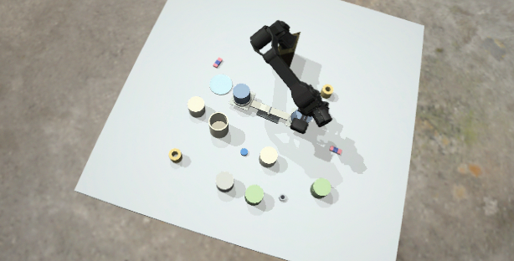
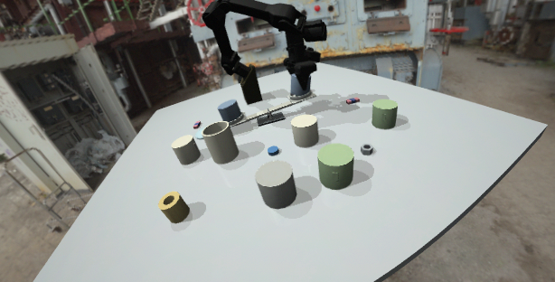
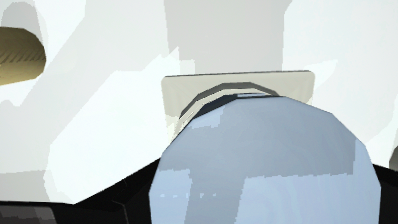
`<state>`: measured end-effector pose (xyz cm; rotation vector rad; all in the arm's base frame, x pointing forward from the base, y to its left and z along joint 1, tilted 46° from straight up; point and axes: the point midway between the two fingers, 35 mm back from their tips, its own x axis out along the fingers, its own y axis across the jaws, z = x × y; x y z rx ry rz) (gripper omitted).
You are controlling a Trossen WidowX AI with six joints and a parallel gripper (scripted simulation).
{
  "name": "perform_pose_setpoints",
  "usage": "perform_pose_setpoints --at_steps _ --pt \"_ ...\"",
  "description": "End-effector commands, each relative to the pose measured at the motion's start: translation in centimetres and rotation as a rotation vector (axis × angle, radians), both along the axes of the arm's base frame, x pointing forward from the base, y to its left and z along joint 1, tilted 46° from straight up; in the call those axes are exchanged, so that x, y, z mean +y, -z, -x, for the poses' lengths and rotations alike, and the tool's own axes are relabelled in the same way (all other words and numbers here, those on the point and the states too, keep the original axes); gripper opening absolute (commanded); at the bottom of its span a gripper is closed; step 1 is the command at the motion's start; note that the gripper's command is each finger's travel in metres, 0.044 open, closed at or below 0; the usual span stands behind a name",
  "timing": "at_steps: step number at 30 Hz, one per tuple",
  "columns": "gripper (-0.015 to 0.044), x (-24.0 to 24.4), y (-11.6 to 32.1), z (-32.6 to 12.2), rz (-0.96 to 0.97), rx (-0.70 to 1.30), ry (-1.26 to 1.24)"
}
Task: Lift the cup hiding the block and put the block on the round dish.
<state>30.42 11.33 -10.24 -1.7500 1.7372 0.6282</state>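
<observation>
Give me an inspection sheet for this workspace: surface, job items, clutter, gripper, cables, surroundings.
Surface: pale square table.
Job's things: balance carries two blue cups; far cup stands beside the round dish; block not visible.
Clutter: cream, grey and green cylinders, open beige cup, two yellow rings, small blue disc, nut.
Grippers: gripper shut on the near cup.
Cables: nothing seen.
Surroundings: rusty industrial machinery.

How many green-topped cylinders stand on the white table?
2. One green-topped cylinder stands near the front, beside the small grey nut; the other stands farther back on the right. None seems hidden.
</observation>
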Motion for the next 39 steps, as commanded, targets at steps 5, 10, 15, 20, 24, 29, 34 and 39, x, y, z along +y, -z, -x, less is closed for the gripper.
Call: perform_pose_setpoints --at_steps 5,10,15,20,24,29,34,39 --pt "0.0 1.7 -0.7 -0.2 -0.028 -0.018 -0.008" --pt "0.0 2.2 -1.2 -0.2 -0.028 -0.018 -0.008" --pt "0.0 2.6 -1.6 -0.1 -0.028 -0.018 -0.008" --pt "0.0 3.1 -2.1 -0.1 -0.028 -0.017 -0.008" --pt "0.0 3.4 -2.5 0.0 -0.028 -0.017 -0.008" --pt "0.0 3.9 -2.9 0.1 -0.028 -0.017 -0.008" --pt "0.0 4.3 -3.4 0.2 -0.028 -0.017 -0.008" --pt "0.0 4.7 -3.9 0.3 -0.027 -0.017 -0.008"
